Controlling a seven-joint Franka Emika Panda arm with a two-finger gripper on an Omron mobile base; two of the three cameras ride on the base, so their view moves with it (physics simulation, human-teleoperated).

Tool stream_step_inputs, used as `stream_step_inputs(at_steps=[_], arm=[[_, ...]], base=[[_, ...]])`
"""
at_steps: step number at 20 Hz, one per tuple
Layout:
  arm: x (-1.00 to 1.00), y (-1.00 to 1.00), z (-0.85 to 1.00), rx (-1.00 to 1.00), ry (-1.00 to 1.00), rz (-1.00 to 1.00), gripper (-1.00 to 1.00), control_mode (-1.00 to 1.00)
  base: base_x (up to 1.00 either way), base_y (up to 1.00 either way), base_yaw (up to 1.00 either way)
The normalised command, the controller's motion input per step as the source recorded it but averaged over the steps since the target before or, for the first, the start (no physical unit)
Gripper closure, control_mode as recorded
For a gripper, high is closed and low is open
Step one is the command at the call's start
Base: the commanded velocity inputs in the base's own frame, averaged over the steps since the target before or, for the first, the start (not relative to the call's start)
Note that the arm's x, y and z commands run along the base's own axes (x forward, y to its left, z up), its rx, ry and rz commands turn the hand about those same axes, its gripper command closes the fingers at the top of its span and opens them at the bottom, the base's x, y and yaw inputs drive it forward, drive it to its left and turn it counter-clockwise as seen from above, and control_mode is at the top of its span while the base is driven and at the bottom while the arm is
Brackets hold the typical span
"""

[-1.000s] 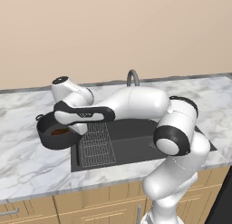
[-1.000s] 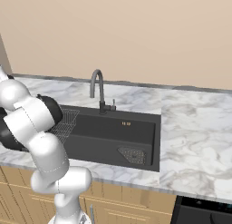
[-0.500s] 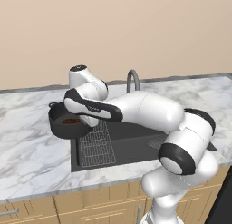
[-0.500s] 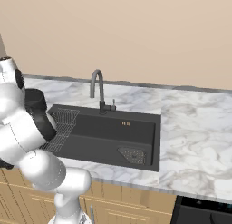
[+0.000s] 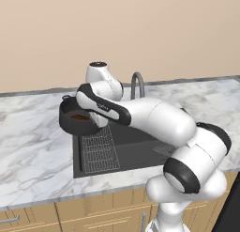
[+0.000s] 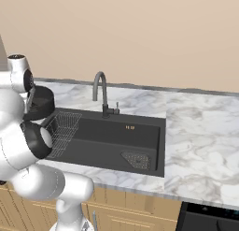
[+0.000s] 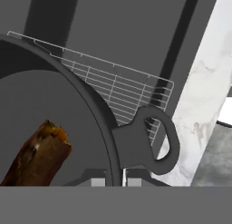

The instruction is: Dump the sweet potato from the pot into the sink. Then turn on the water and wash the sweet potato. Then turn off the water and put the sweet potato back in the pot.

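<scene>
While the pot (image 5: 77, 120) hangs clear of the marble worktop (image 5: 33, 151), it sits right over the left end of the sink (image 5: 126, 146), above the wire rack (image 5: 98, 149) on that side! The claw (image 7: 114, 180) is clamped nearly shut on the pot's rim, just beside one of its loop handles (image 7: 156, 143), with the wall of the pot pinched between the two tips. Look inside: the sweet potato (image 7: 38, 155) lies on the pot's dark floor, a reddish-brown lump, and from the left base camera it shows as a small brown patch in the bowl. The white arm (image 5: 150, 120) reaches from the near right across the basin to the far left. From the right base camera the pot shows beside the arm's upper joint, at the left end of the sink, level with the worktop's far edge. The curved faucet (image 6: 100, 92) stands at the far rim of the sink, well apart from the pot, and the drain strainer (image 6: 136, 159) lies in the near right of the basin.
</scene>
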Motion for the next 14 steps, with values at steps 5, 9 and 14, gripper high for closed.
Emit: stream_step_inputs(at_steps=[5,9,14], arm=[[0.15,-0.1,0.12,0.11,0.0,-0.1,1.0,-1.0],[0.31,-0.11,0.08,0.13,0.0,-0.08,1.0,-1.0],[0.44,-0.13,0.07,0.13,0.0,-0.08,1.0,-1.0]], base=[[0.0,0.0,0.0],[0.0,0.0,0.0],[0.0,0.0,0.0]])
